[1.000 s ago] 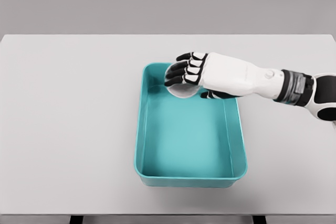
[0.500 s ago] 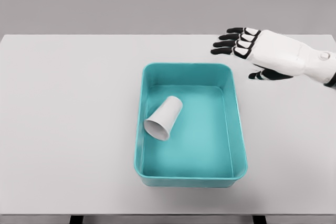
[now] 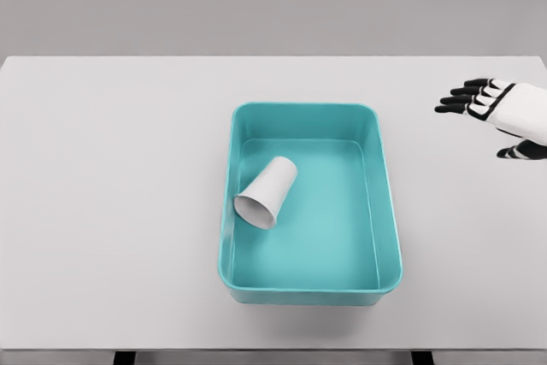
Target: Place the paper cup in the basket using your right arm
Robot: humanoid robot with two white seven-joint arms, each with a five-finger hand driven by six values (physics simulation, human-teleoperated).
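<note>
While paper cup (image 3: 267,192) lies tipped in basket (image 3: 389,211), right hand (image 3: 504,113) well apart, fingers spread, empty.

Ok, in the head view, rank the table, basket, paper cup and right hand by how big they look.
1. table, by far the largest.
2. basket.
3 and 4. paper cup and right hand: unsure, since the hand is cut off by the picture's right edge.

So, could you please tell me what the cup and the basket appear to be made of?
Paper cup: looks like thin matte white paper, with no gloss or print, lying on its side. Basket: probably moulded plastic, uniform teal with rounded corners and a soft sheen on its floor.
</note>
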